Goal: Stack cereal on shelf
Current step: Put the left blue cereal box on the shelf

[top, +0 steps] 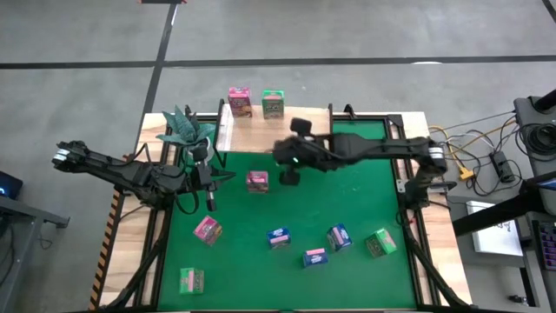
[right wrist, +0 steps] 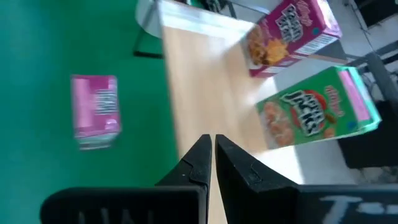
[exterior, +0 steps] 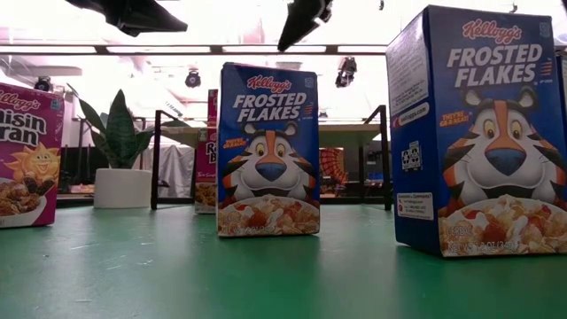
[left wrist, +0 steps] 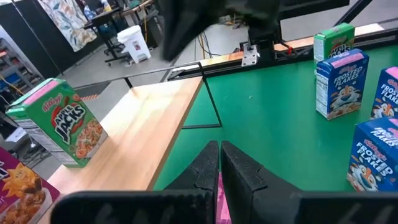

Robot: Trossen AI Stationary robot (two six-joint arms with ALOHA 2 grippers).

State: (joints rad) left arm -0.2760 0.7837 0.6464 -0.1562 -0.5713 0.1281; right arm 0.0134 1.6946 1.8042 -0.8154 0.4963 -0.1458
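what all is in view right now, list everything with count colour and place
pink cereal boxes: three, pink; one on the shelf, one on the mat near the shelf's front edge, one on the mat's left side
green cereal boxes: three, green; one on the shelf beside the pink one, one at the mat's near left corner, one at the mat's right
blue cereal boxes: three, blue; grouped on the mat's near middle
shelf: one, light wood on black legs; along the table's far edge
potted plant: one, green leaves in a white pot; far left corner
green mat: one, green; covering the table
left gripper: shut, empty, over the mat's left side
right gripper: shut, empty, near the shelf's front edge
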